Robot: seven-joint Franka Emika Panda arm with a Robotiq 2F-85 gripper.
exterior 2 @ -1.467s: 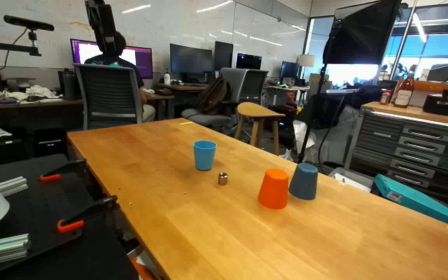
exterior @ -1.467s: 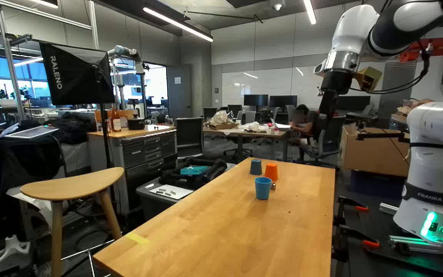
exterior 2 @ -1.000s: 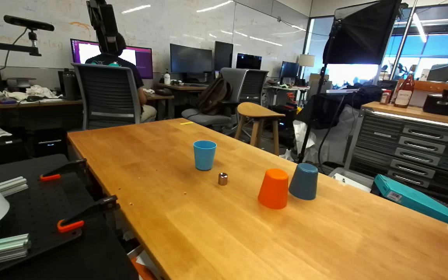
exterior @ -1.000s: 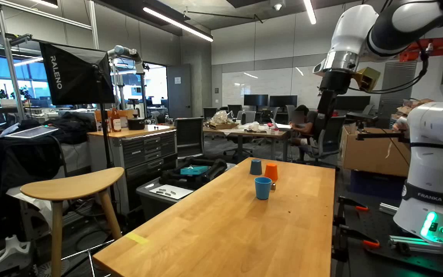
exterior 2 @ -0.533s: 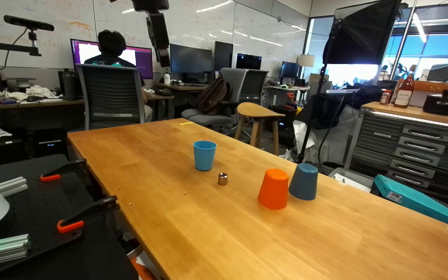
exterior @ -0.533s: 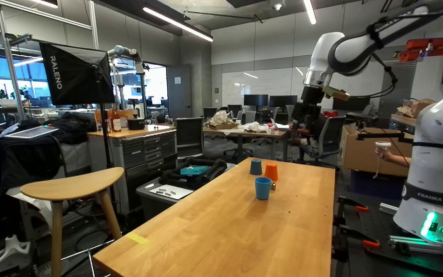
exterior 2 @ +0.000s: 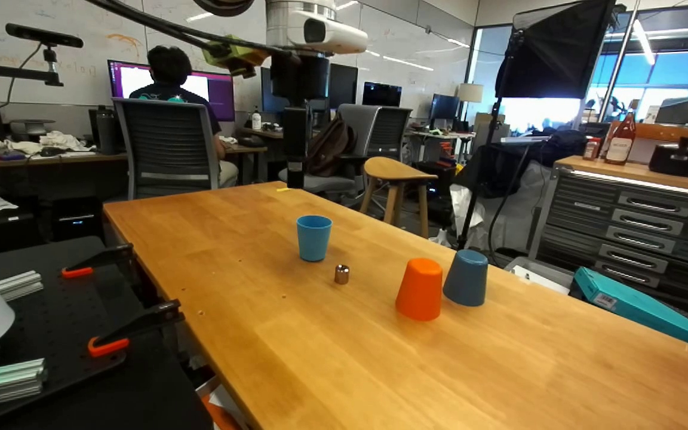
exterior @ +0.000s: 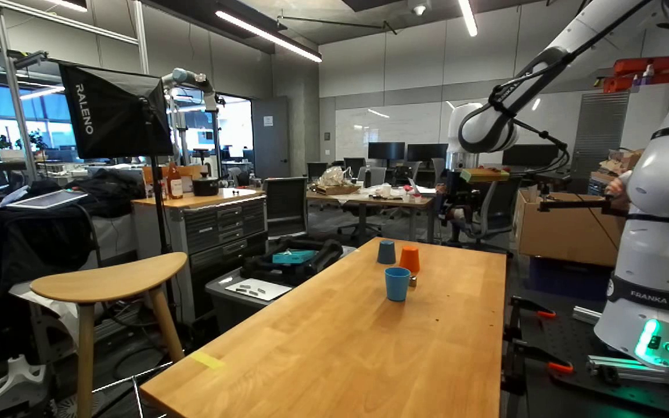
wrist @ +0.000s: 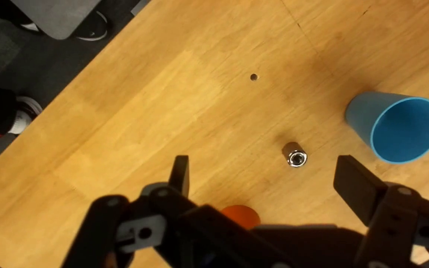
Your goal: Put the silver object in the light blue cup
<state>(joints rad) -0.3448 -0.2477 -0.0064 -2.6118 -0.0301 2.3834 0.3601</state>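
The silver object (exterior 2: 341,275) is a small shiny cylinder standing on the wooden table. It also shows in the wrist view (wrist: 295,154) and, partly behind the cup, in an exterior view (exterior: 413,281). The light blue cup (exterior 2: 314,239) stands upright with its mouth up, close beside the silver object; it shows in the wrist view (wrist: 363,111) too. My gripper (wrist: 262,175) is open and empty, high above the table and pointing down. In the wrist view the silver object lies between and beyond the fingertips, nearer the right finger (wrist: 358,190).
An upside-down orange cup (exterior 2: 420,291) and an upside-down dark blue cup (exterior 2: 467,279) stand close together on the table (exterior 2: 320,346). The orange cup is partly hidden behind my gripper in the wrist view. Black clamps with orange ends (exterior 2: 108,346) hold at the table's edge by the robot base.
The arm has swung out over the table and lowered, and my gripper has turned to point down. The silver object and the cups have not moved.
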